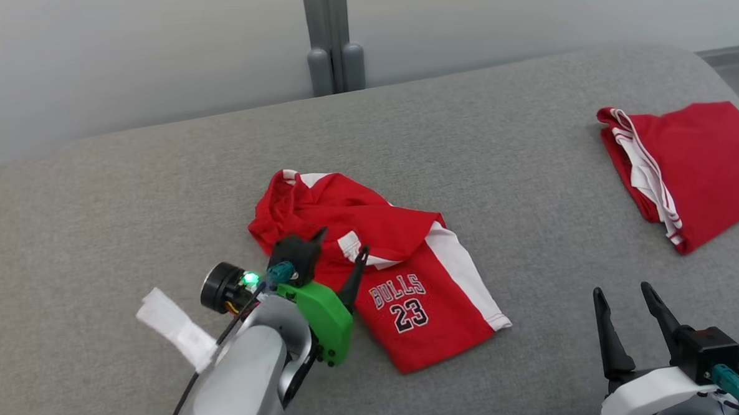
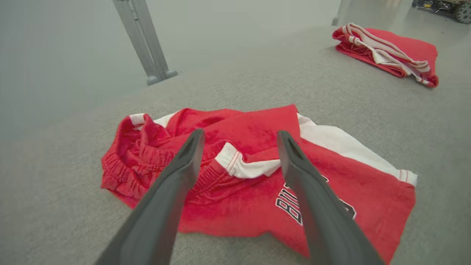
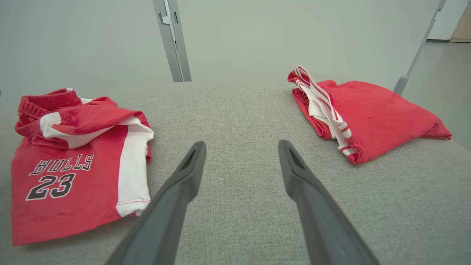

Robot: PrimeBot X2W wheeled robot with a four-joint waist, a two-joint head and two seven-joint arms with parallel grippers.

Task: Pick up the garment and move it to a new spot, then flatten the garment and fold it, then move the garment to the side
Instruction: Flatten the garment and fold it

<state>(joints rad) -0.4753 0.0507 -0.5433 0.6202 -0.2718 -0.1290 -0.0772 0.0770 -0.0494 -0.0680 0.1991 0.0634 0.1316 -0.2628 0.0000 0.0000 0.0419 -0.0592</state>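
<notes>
Hovering over crumpled red shorts (image 1: 410,293) at frame ctr on grey surface (image 1: 498,164), left tool (image 1: 343,240) wide, empty; right tool (image 1: 621,289) wide, lower right; pickup, flatten, fold, side-move all pending.

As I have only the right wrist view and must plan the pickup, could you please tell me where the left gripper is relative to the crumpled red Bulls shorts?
Observer: The left gripper hangs over the left half of the crumpled red-and-white fabric Bulls shorts, by the bunched waistband.
Operator: Thank you; is it holding the cloth?
Observer: No; its fingers stand open, either side of a white-trimmed fold.
Operator: Is anything else beside that arm?
Observer: A white strip beside the grey left forearm; whether it lies on the grey fabric surface or hangs from a cable, I cannot tell.
</notes>
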